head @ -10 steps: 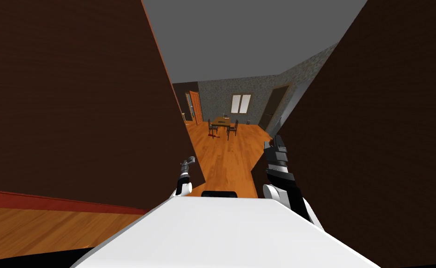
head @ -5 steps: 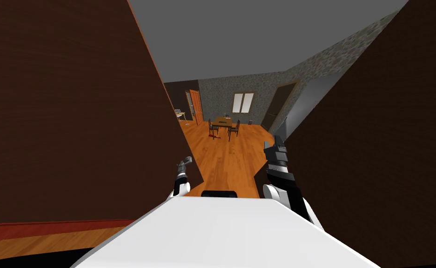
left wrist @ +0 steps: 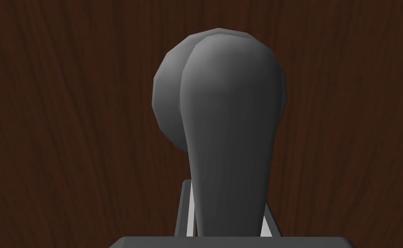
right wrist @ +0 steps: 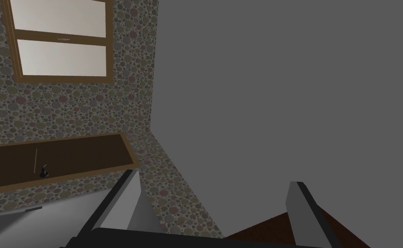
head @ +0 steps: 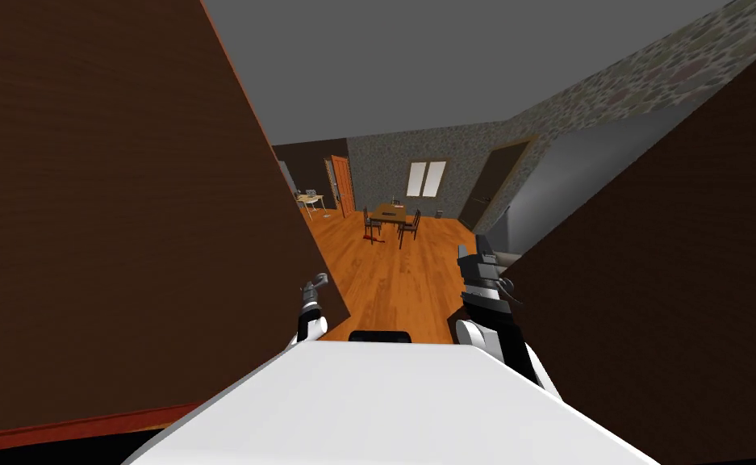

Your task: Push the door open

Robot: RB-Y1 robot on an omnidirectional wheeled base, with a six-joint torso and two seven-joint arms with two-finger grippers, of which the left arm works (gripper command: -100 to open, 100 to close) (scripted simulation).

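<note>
The dark brown wooden door [head: 126,226] stands ajar on my left, its free edge running down to my left gripper [head: 317,282]. Its grey lever handle [head: 320,279] sits at that edge. In the left wrist view the handle [left wrist: 230,120] rises large against the door's wood grain [left wrist: 67,129]. My left gripper [left wrist: 228,217] is shut on it, and a thin finger [left wrist: 187,211] presses each side of the lever. My right gripper [head: 481,252] is held up beside the dark brown panel on the right, and in the right wrist view it [right wrist: 215,202] stands open with nothing in it.
A dark brown panel [head: 674,282] closes in my right side. Through the gap lies an orange wood floor [head: 392,274] with a table and chairs [head: 388,214], an orange door [head: 340,186], a window [head: 422,178] and a dark door [head: 497,182] in the patterned wall.
The door's edge has swung farther left and the gap has widened, showing more of the room and right wall. My left gripper went slightly left with the handle.
</note>
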